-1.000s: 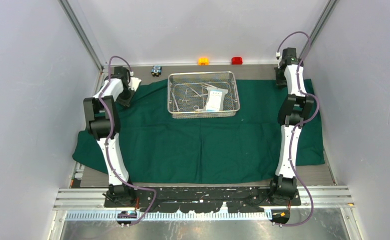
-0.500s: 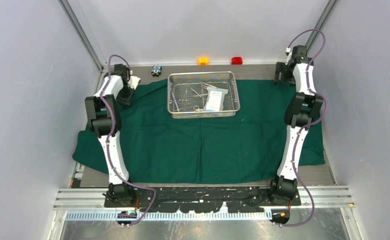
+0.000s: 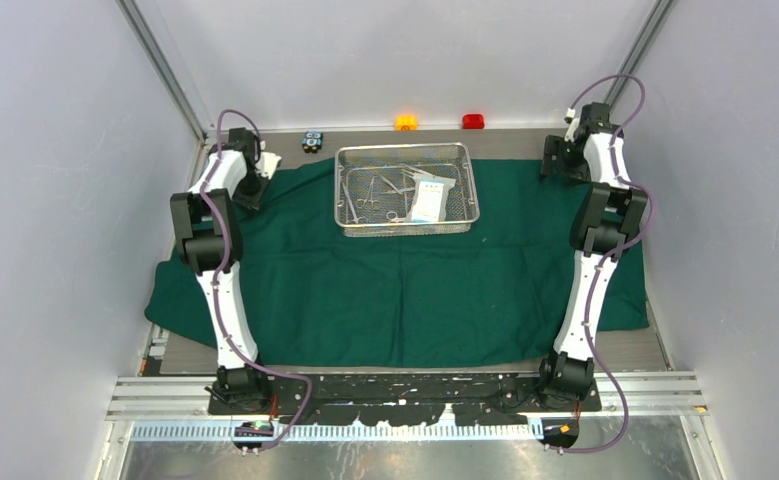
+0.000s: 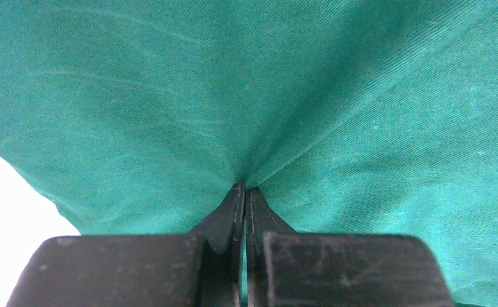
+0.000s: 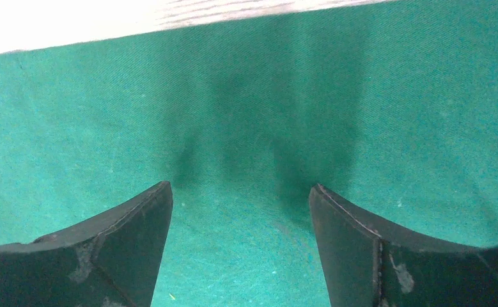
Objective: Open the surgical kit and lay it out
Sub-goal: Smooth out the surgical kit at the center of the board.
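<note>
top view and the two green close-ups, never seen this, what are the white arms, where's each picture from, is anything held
The wide picture comes from a fixed camera above two robot arms bolted to the table's near edge: the left arm and the right arm. A green cloth is spread on the table, with a wire tray on it holding steel tools and a white packet. Small blocks sit at the far edge. The close-ups come from a camera on each wrist. The left jaws are shut, pinching a fold of the cloth. The right jaws stand open above the cloth, holding nothing.
</note>
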You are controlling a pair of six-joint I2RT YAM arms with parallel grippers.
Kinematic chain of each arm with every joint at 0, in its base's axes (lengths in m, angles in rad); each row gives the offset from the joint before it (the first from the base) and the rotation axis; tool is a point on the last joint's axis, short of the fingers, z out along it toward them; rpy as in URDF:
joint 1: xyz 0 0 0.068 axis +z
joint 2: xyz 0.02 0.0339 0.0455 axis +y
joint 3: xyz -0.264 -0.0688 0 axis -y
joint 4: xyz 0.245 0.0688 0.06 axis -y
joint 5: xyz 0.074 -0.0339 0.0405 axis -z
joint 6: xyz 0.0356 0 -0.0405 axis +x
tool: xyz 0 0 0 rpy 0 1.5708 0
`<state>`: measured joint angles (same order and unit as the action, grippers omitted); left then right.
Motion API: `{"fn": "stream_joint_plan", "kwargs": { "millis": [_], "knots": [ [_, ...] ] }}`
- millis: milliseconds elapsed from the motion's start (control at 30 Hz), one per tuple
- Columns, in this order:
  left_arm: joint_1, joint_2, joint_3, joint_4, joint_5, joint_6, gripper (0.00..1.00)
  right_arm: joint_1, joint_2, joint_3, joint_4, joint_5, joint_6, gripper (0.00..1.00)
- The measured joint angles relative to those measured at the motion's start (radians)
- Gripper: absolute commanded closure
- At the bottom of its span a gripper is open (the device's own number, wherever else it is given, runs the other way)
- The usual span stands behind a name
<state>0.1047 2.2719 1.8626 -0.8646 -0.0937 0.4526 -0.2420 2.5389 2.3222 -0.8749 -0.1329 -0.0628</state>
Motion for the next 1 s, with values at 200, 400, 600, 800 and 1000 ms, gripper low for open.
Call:
{"fn": "stream_joint_plan", "kwargs": {
  "millis": [200,400,600,800,1000],
  "knots": [
    [0.0,0.0,0.0,0.0,0.0,0.0,1.0,0.017,-0.034,-0.069,0.013,0.012,-0.043,0.38],
    [-0.001,0.0,0.0,0.0,0.0,0.001,1.0,0.034,-0.043,-0.087,-0.002,0.017,-0.076,0.56],
    [-0.001,0.0,0.0,-0.001,0.0,0.002,1.0,0.035,-0.04,-0.074,-0.024,0.031,-0.085,0.77],
    [-0.001,0.0,0.0,-0.001,0.0,0.005,1.0,0.043,0.002,0.009,-0.081,0.06,-0.089,0.99],
    [-0.001,0.0,0.0,-0.002,0.0,0.008,1.0,0.051,0.035,0.074,-0.113,0.12,-0.094,1.0]
  ]
}}
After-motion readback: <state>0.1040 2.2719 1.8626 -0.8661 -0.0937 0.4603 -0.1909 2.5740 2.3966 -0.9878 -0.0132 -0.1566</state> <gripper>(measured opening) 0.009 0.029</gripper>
